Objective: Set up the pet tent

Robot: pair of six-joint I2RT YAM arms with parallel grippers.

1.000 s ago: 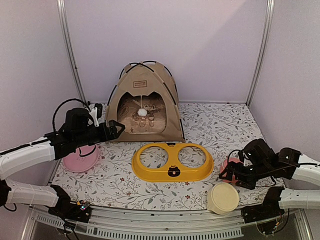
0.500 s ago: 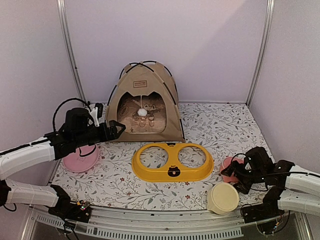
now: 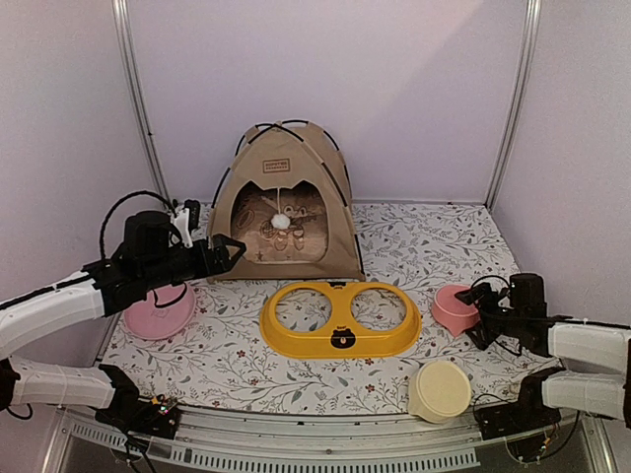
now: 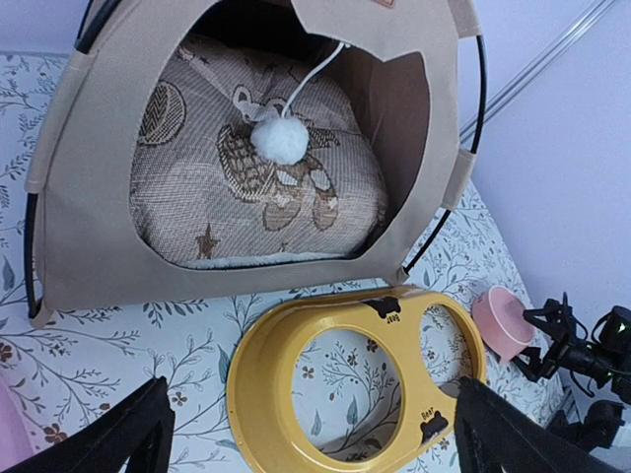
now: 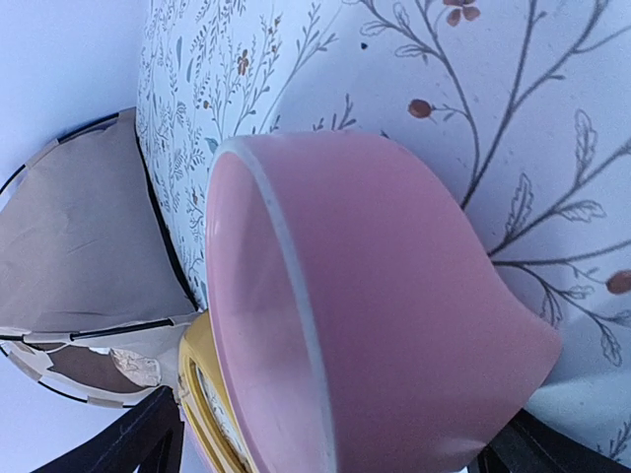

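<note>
The pet tent [image 3: 286, 197] stands upright at the back of the table, tan fabric on thin black poles. In the left wrist view the pet tent [image 4: 99, 207] shows its doorway, a white pom-pom [image 4: 280, 141] on a string and a bear-print cushion [image 4: 246, 197] inside. My left gripper [image 3: 225, 251] hovers open just left of the tent's front; in its own view the left gripper [image 4: 311, 443] has nothing between its fingers. My right gripper [image 3: 478, 317] is open at the right, low by a pink bowl [image 3: 454, 307]. That pink bowl [image 5: 375, 315] fills the view before the right gripper [image 5: 340, 453].
A yellow two-hole bowl stand [image 3: 340, 317] lies in front of the tent. A second pink bowl [image 3: 158, 313] sits at the left under my left arm. A cream bowl [image 3: 440, 389] is near the front right edge. Walls close in on the back and both sides.
My right arm has moved toward the back of the table and sunk lower, uncovering the pink bowl by the stand. The left arm has barely shifted. The tent has not moved.
</note>
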